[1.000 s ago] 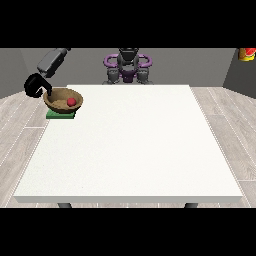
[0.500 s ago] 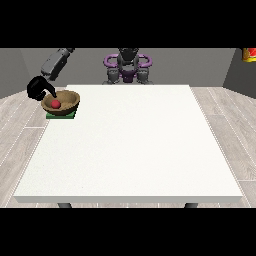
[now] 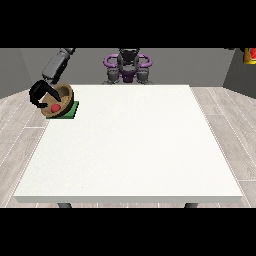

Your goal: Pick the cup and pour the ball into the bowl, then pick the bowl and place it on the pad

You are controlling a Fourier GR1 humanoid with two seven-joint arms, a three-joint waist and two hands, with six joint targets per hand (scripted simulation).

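Brown and tilted toward the camera, the bowl [image 3: 58,100] sits at the table's [image 3: 135,145] far corner on the view's left, with the red ball [image 3: 56,107] already lying inside it. We see it resting on, or just over, the green pad [image 3: 69,111], whose edge shows beneath and to the right of the bowl; whether the bowl's base is fully down on the pad we cannot tell. The hand at the view's left [image 3: 39,95] is at the bowl's left rim, its black fingers curled around that rim in a grasp. We see no cup anywhere in the front view, and no second hand. We judge the pour finished and the last step in hand: placing the bowl on the pad. The next move, as we read it, calls for levelling the bowl so the ball stays inside, settling its base flat within the pad's outline, then letting the fingers come off the rim without dragging the bowl toward the table edge, which lies close by.
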